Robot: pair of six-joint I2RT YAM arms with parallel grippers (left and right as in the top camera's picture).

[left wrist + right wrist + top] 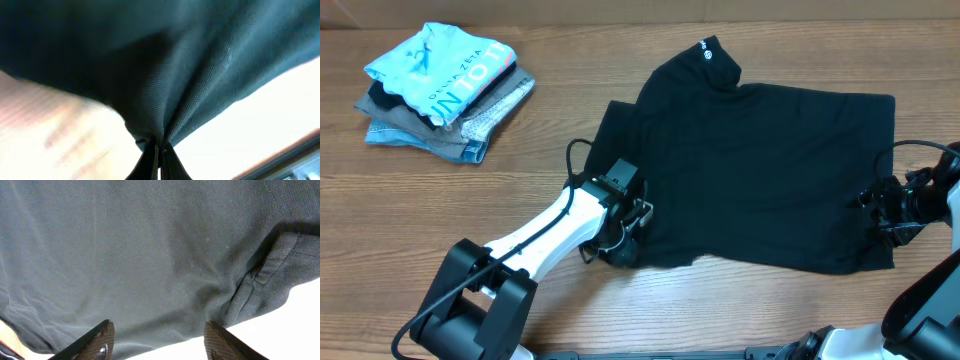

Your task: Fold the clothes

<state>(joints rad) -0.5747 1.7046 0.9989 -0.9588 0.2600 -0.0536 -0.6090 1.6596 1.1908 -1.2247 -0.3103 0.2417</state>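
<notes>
The black T-shirt (760, 160) lies spread across the middle and right of the table, its sleeve with a small white logo at the top. My left gripper (632, 232) sits at the shirt's lower left edge and is shut on a pinch of the black fabric (165, 100), its fingers (160, 155) closed tight together. My right gripper (880, 215) is at the shirt's right edge near the lower corner. Its fingers (159, 341) are open wide with the shirt's hem (150, 265) just ahead of them, not held.
A stack of folded garments (445, 95), light blue with white lettering on top of grey and denim ones, sits at the back left. Bare wooden table (470, 190) surrounds the shirt. The left arm (535, 245) reaches in from the front left.
</notes>
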